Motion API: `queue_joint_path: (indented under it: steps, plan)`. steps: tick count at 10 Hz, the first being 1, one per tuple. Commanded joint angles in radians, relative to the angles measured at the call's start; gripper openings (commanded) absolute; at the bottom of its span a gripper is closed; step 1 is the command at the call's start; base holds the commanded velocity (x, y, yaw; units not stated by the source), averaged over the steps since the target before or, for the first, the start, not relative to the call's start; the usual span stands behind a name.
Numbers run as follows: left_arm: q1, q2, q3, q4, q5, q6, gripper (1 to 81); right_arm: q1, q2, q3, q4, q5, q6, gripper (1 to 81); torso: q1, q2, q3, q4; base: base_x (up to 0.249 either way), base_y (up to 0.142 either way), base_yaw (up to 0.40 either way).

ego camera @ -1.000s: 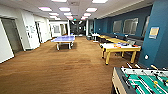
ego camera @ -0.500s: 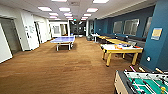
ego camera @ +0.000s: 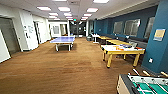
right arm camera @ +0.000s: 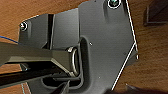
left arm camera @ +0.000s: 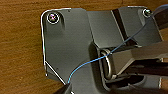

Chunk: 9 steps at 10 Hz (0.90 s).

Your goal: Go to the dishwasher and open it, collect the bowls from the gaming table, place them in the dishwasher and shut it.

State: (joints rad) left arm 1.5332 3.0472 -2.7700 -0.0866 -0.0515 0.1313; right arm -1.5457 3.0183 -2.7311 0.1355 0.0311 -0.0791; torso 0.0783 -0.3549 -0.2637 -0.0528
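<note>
The gaming table point(ego camera: 110, 51), with a glossy white top, yellow edge and yellow legs, stands right of centre in the head view, a few metres ahead by the blue wall. Small colourful items point(ego camera: 121, 47) lie on its top, some orange. They are too blurred to tell as bowls. The dishwasher is out of view. In the left wrist view my arm's dark plate point(left arm camera: 67, 42) hangs over brown wood floor point(left arm camera: 20, 45). The right wrist view likewise has its plate point(right arm camera: 105, 42) above the floor.
A blue table-tennis table point(ego camera: 63, 40) stands mid-room, far ahead on the left. A green-field foosball table point(ego camera: 145, 86) is close at the lower right. More yellow tables point(ego camera: 113, 41) line the blue wall behind the gaming table. Wide wood floor point(ego camera: 57, 70) stretches ahead.
The whole head view has shifted slightly: the camera has crept forward, and the foosball table sits a little lower in the picture. Nothing in the room itself has moved.
</note>
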Motion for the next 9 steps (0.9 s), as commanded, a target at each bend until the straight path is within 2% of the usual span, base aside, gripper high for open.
queue_joint_path:
  steps: [1,9]
  plan:
    - [-0.051,0.001,0.0,-0.001,0.053,0.005,81.1,0.058,-0.008,-0.001,0.003,-0.049,-0.004,81.1,0.0,0.0,0.0,0.0,0.194,0.0,0.0]
    - [-0.051,-0.001,0.001,-0.001,0.051,0.005,81.1,0.057,-0.005,-0.001,0.003,-0.051,-0.002,81.1,0.0,0.0,0.0,0.0,0.194,0.0,0.0]
